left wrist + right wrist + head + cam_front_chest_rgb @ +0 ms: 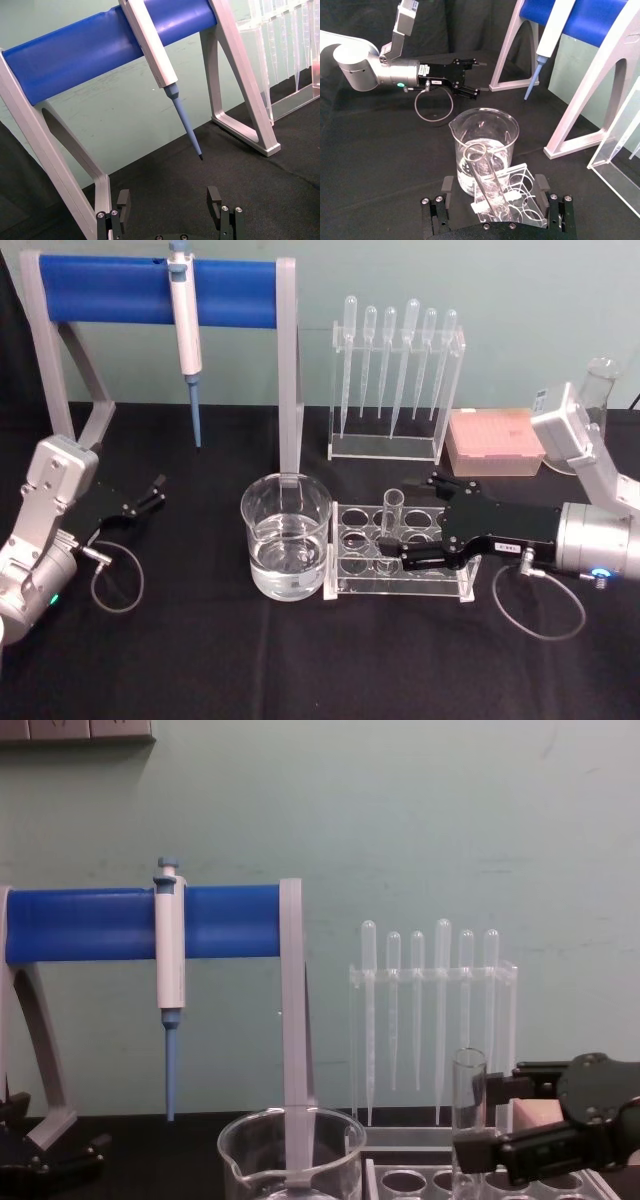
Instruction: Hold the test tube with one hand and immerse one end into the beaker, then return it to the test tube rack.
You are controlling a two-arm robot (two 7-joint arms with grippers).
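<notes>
The test tube (392,510) stands upright in a clear rack (345,580), just right of the beaker (287,535), which holds clear liquid. My right gripper (405,515) reaches in from the right and is open, its two fingers on either side of the tube without touching it. In the right wrist view the tube (482,170) rises between the spread fingers (445,192), with the beaker (485,145) right behind it. The chest view shows the tube (468,1090) beside the right gripper (478,1118). My left gripper (150,495) rests open at the left of the table, holding nothing.
A blue-barred stand (160,290) with a hanging white-and-blue pipettor (185,330) stands at the back left. A clear rack of plastic pipettes (395,380), a pink tip box (493,440) and a glass flask (600,380) line the back right. A black cloth covers the table.
</notes>
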